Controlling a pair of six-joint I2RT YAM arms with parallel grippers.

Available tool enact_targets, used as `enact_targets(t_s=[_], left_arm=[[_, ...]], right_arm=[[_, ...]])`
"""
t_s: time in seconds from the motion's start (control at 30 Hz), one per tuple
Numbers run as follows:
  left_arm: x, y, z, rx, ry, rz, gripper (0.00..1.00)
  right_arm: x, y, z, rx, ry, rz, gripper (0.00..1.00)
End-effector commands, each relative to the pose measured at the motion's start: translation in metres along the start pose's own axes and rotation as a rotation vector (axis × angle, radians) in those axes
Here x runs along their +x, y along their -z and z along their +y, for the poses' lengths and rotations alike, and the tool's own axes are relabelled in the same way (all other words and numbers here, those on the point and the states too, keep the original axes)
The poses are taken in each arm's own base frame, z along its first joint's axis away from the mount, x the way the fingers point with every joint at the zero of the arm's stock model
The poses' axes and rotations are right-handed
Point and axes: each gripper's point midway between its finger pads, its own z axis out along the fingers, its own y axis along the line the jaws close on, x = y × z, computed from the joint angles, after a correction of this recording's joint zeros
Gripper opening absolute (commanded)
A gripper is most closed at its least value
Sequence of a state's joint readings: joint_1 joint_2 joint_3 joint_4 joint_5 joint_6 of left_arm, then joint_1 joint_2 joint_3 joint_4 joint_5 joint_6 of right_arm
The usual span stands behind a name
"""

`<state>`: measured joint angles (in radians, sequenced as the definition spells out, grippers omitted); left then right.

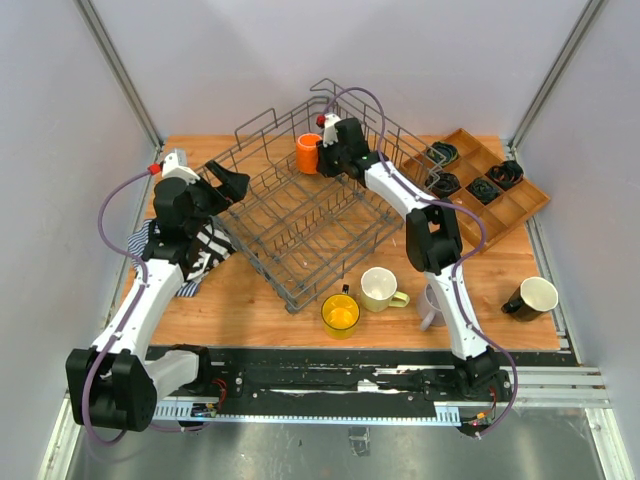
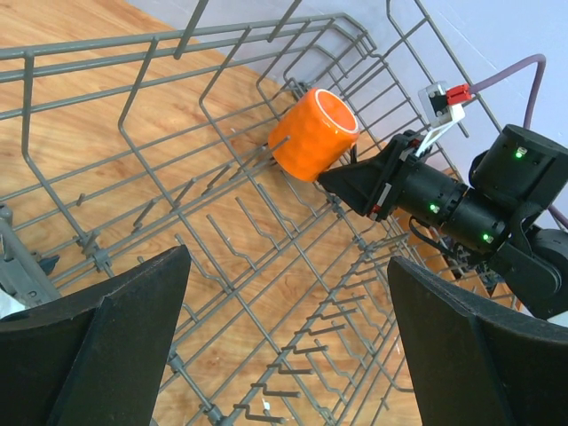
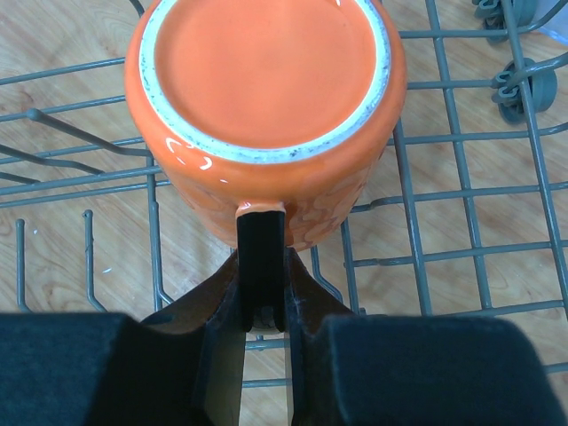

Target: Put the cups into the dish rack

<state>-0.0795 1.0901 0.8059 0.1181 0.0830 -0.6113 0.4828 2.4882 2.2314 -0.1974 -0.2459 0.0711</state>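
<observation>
My right gripper [image 1: 322, 155] is shut on the black handle of the orange mug [image 1: 308, 153] and holds it upside down above the far part of the grey wire dish rack [image 1: 300, 225]. The right wrist view shows the mug's base [image 3: 266, 106] with the handle pinched between my fingers [image 3: 263, 266], over the rack's wires [image 3: 475, 253]. My left gripper [image 1: 235, 185] is open and empty at the rack's left side; its view looks across the tines [image 2: 115, 44] at the orange mug [image 2: 312, 133]. Yellow [image 1: 340, 314], cream [image 1: 380, 289], lavender [image 1: 432, 305] and black [image 1: 530, 297] mugs stand on the table in front.
A brown wooden compartment tray [image 1: 480, 185] with black coils lies at the right rear. A striped cloth [image 1: 190, 255] lies under the left arm. The lavender mug is partly hidden behind the right arm. Grey walls enclose the table.
</observation>
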Motion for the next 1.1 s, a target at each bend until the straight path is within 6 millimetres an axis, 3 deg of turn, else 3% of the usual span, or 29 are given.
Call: enact_targets(t_s=[0.0, 0.1, 0.17, 0.33, 0.7, 0.77, 1.07], left_arm=[[-0.016, 0.006, -0.003, -0.001, -0.025, -0.042, 0.98], [-0.016, 0.005, -0.004, 0.004, -0.026, -0.032, 0.98], [-0.016, 0.006, -0.007, 0.013, -0.026, -0.026, 0.98], [-0.016, 0.008, -0.010, 0.027, -0.030, -0.024, 0.98], [-0.012, 0.013, -0.010, 0.035, -0.033, -0.016, 0.98], [-0.011, 0.014, -0.013, 0.049, -0.039, -0.002, 0.98], [-0.004, 0.016, -0.026, 0.114, -0.073, 0.063, 0.98]], right_arm=[[-0.001, -0.007, 0.002, 0.005, 0.029, -0.026, 0.01], [0.005, -0.009, 0.001, 0.007, 0.028, -0.012, 0.02], [0.009, -0.010, 0.001, 0.004, 0.030, -0.004, 0.09], [0.017, -0.011, 0.003, 0.001, 0.033, 0.017, 0.17], [0.024, -0.011, 0.002, 0.008, 0.019, 0.036, 0.24], [0.023, -0.011, 0.000, 0.019, 0.017, 0.036, 0.35], [0.016, 0.000, -0.016, 0.080, 0.014, 0.035, 0.38]])
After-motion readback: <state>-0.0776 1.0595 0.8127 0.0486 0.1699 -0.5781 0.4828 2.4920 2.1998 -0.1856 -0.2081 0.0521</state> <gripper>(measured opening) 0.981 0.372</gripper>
